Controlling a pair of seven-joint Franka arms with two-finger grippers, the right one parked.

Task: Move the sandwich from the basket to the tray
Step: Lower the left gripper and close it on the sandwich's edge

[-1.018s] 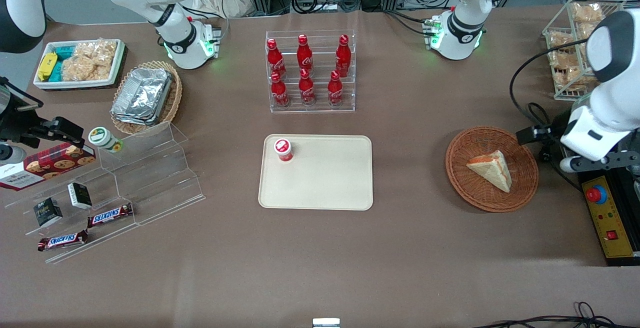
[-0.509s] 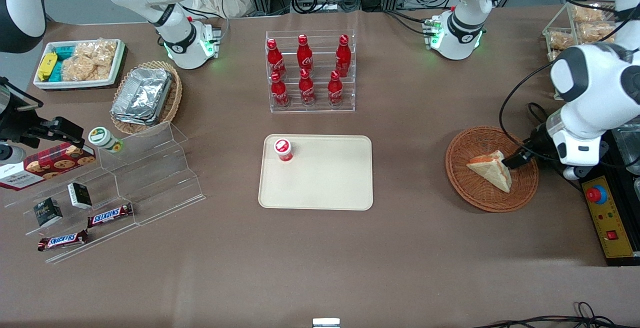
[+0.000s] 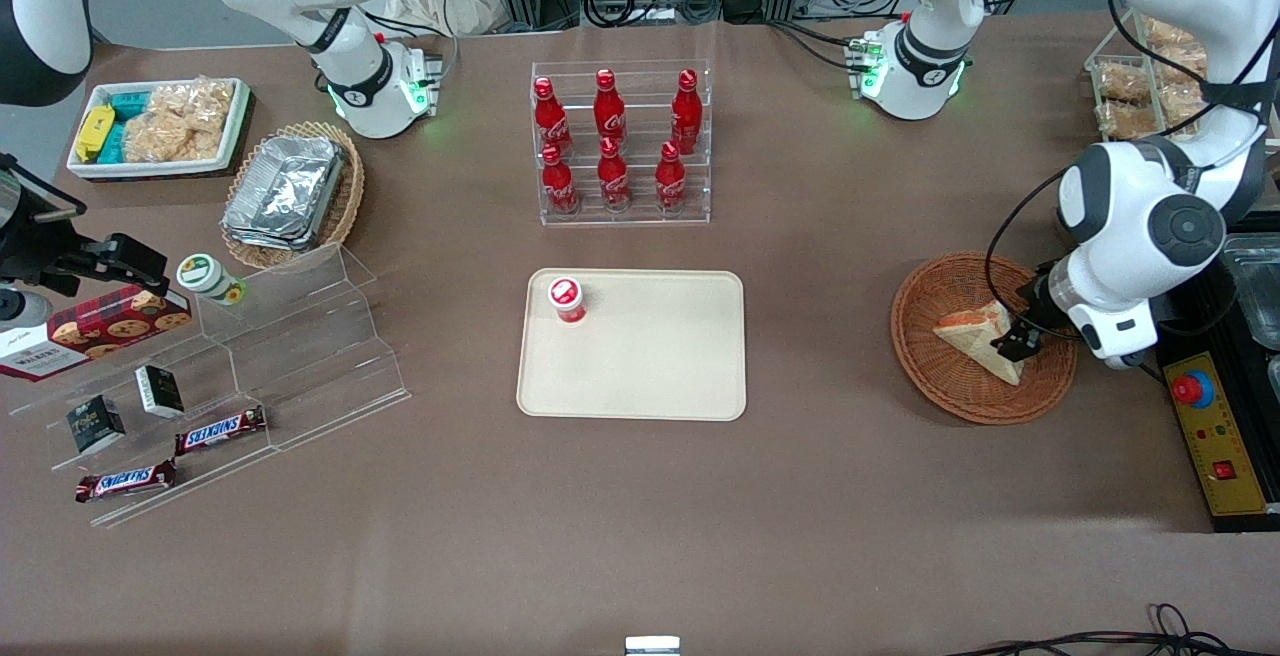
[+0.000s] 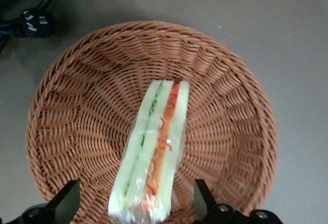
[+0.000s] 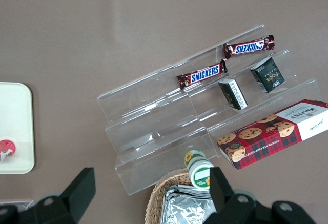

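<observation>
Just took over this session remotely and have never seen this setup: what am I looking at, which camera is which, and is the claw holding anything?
Four robot arms share a brown table. The front view looks down on everything; each wrist view rides on an arm. The working arm's claw hangs open over the wicker basket, fingers either side of the wrapped sandwich, holding nothing yet. The cream tray at the table's middle carries only a small red-capped bottle. Cola bottles stand farther from the front camera.
</observation>
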